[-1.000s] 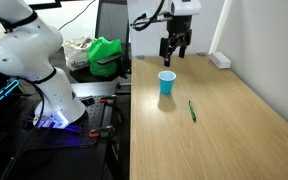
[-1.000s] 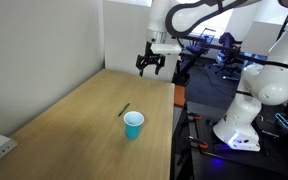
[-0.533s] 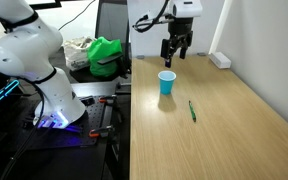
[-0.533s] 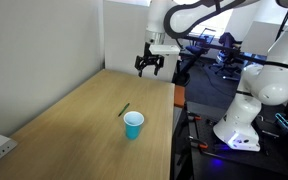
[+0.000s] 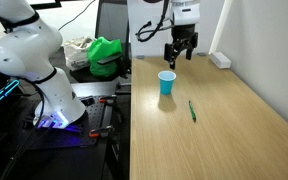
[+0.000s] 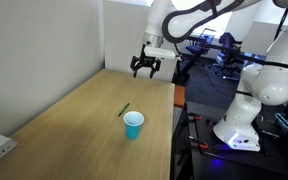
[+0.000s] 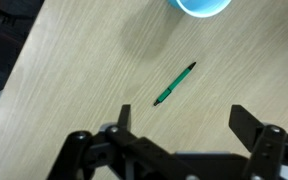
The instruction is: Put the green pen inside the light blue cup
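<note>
1. Green pen (image 7: 174,84) lies flat on the wooden counter (image 5: 234,130), near the light blue cup (image 5: 166,83) but outside it.
2. We see the pincer (image 7: 181,125) spread and empty, high above the counter. By our judgement, nothing is done yet: grasp, carry and drop are all left.

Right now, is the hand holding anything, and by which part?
Nothing is held: the hand is open, and the green pen lies free on the table.

Under the gripper (image 7: 181,112) the table (image 7: 74,80) offers open wood; only the green pen (image 7: 174,84) lies just ahead, the light blue cup (image 7: 202,5) farther beyond.
</note>
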`<state>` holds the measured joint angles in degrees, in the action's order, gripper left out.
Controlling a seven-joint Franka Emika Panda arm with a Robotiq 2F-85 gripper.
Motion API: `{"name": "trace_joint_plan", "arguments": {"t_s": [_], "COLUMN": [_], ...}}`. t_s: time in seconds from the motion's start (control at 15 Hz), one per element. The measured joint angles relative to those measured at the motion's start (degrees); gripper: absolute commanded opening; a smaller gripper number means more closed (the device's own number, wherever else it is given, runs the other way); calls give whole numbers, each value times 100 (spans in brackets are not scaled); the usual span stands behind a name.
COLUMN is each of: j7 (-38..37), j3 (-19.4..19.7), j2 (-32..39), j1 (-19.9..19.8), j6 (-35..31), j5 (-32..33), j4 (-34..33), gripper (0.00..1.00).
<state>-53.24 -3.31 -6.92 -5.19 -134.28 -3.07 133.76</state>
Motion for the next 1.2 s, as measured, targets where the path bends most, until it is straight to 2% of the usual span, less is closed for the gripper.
{"name": "trace_joint_plan", "arguments": {"t_s": [0.67,1.2], "j7": [-2044,-2170], "j3": [-16,79], "j2": [751,1667], "j1": [253,425], "j6": [-616,-1256], "j5": [535,313], "j4": [-45,-443], "gripper": [100,100]}}
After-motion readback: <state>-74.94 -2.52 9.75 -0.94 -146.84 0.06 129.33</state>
